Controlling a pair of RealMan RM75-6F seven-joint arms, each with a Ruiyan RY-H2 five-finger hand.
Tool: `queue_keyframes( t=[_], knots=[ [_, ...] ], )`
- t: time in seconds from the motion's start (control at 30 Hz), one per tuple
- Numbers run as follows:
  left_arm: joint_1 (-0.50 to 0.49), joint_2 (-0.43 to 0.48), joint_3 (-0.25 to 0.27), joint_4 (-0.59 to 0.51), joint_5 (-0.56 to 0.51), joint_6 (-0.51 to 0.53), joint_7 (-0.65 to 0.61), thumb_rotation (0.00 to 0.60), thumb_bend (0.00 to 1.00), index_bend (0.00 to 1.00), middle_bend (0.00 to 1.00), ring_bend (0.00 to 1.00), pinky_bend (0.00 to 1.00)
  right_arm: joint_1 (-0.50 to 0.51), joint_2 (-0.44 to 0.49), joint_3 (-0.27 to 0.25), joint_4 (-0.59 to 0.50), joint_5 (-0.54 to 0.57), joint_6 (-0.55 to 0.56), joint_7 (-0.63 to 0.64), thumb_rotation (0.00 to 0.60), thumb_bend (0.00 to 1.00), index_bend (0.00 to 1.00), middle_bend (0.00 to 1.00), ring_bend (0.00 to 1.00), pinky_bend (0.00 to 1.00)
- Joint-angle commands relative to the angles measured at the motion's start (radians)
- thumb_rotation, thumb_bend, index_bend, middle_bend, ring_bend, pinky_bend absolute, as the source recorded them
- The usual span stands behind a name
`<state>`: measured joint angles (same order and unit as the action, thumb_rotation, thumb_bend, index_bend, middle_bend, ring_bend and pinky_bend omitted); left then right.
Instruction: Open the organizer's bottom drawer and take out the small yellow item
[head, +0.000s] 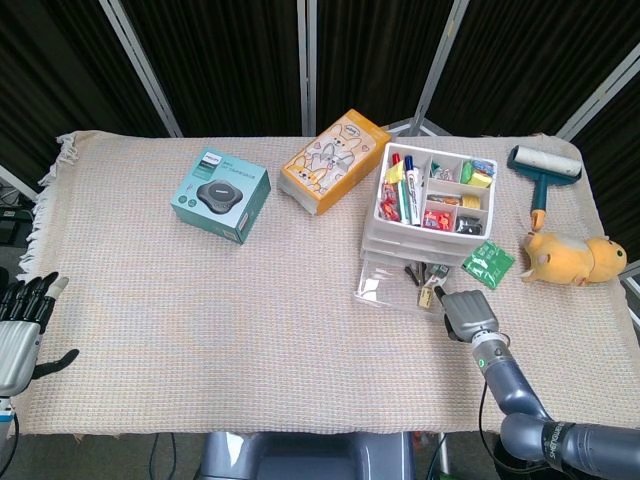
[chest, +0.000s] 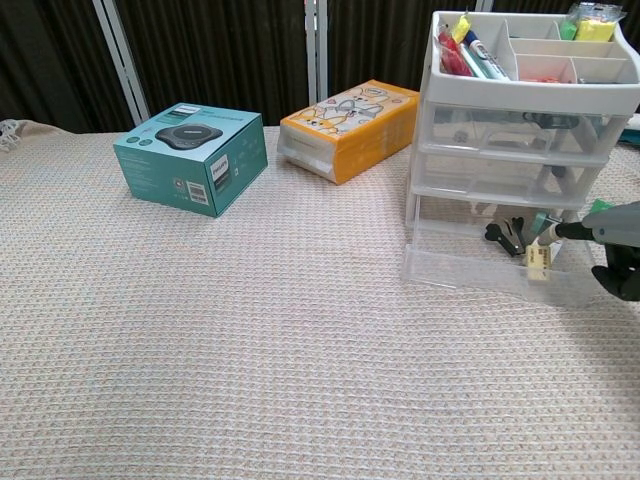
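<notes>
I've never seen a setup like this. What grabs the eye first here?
Probably the white organizer at the right, its top tray crammed with colourful bits and its clear bottom drawer pulled open. The right hand reaches into that drawer, fingertip at a small yellow item. A plush toy lies further right.

Teal box (head: 221, 197), orange cartoon-printed box (head: 333, 160)

Bright, even overhead light, soft faint shadows, sharp focus, dark backdrop.
</notes>
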<state>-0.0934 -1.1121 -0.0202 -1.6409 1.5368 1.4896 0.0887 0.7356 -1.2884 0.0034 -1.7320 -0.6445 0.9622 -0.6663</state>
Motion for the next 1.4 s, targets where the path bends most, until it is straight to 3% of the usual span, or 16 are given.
queue_keyframes(
  t=[0.03,0.1,0.17,0.37,0.57,0.87,1.0,1.4],
  knots=[
    [0.0,0.0,0.0,0.001,0.0,0.001,-0.002,0.6,0.16,0.0,0.0,0.0,0.0,-0.009,0.003,0.008,-0.007,-0.033,0.021,0.024,0.6,0.57,0.08,0.96,0.98,0.63],
    [0.001,0.0,-0.001,0.002,-0.002,0.001,-0.003,0.6,0.16,0.0,0.0,0.0,0.0,-0.028,0.005,0.019,-0.008,-0.098,0.059,0.063,0.6,0.4,0.1,0.95,0.97,0.63],
    [0.0,0.0,-0.002,0.002,-0.003,0.001,-0.003,0.6,0.16,0.0,0.0,0.0,0.0,-0.059,0.001,0.026,0.014,-0.243,0.161,0.095,0.6,0.31,0.13,0.95,0.96,0.63],
    [0.003,-0.001,-0.002,-0.001,0.001,0.009,0.0,0.6,0.16,0.0,0.0,0.0,0.0,-0.113,-0.021,0.001,0.161,-0.584,0.303,0.222,0.6,0.15,0.21,0.95,0.96,0.63],
    [0.002,-0.003,-0.002,-0.001,0.002,0.008,0.004,0.6,0.16,0.0,0.0,0.0,0.0,-0.122,-0.031,-0.016,0.287,-0.748,0.335,0.313,0.6,0.01,0.32,0.97,0.97,0.63],
    [-0.002,-0.009,-0.003,0.004,-0.003,0.0,0.012,0.6,0.16,0.0,0.0,0.0,0.0,-0.103,-0.07,-0.068,0.498,-0.942,0.307,0.494,0.6,0.0,0.46,0.99,0.98,0.63],
    [-0.003,-0.012,-0.003,0.004,-0.004,-0.003,0.018,0.6,0.16,0.0,0.0,0.0,0.0,-0.094,-0.09,-0.084,0.549,-0.992,0.289,0.519,0.6,0.0,0.46,0.99,0.98,0.63],
    [-0.004,-0.015,-0.003,0.004,-0.007,-0.005,0.024,0.6,0.16,0.0,0.0,0.0,0.0,-0.076,-0.147,-0.063,0.634,-1.032,0.271,0.556,0.6,0.0,0.44,1.0,0.99,0.63]
  ],
)
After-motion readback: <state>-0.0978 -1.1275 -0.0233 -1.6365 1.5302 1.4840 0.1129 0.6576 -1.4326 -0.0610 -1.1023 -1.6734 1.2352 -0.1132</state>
